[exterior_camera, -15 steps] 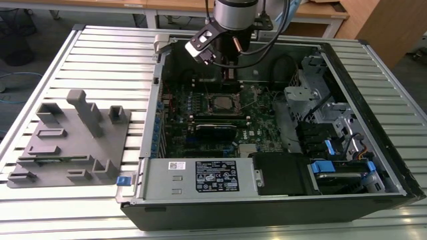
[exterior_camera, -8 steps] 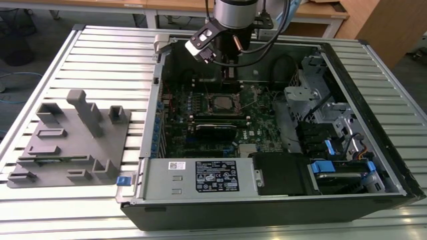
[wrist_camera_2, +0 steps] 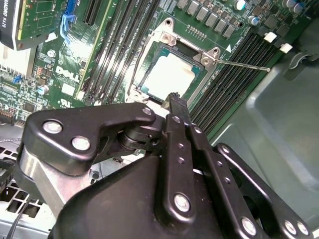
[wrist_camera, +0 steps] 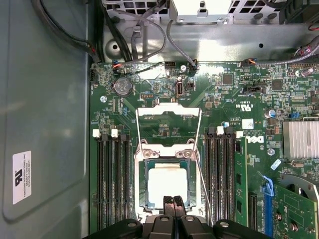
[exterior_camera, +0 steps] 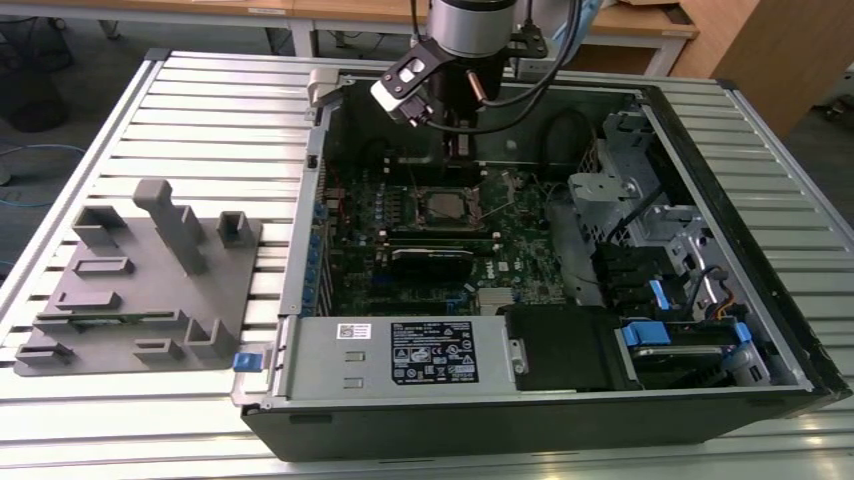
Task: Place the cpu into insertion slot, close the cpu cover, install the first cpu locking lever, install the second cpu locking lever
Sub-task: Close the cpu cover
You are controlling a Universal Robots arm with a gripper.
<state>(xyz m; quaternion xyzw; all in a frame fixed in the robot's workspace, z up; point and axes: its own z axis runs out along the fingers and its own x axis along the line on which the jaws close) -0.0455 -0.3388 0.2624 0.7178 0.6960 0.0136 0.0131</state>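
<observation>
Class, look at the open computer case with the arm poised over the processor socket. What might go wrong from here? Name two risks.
1. The gripper's closed tips hover over the silvery square cpu; a slip may scrape it.
2. A thin wire locking lever juts out over the long black memory slots, apparently unlatched; the arm might snag or bend it.

Grey fixture (exterior_camera: 134,290) lies beside open computer case (exterior_camera: 534,425).
</observation>
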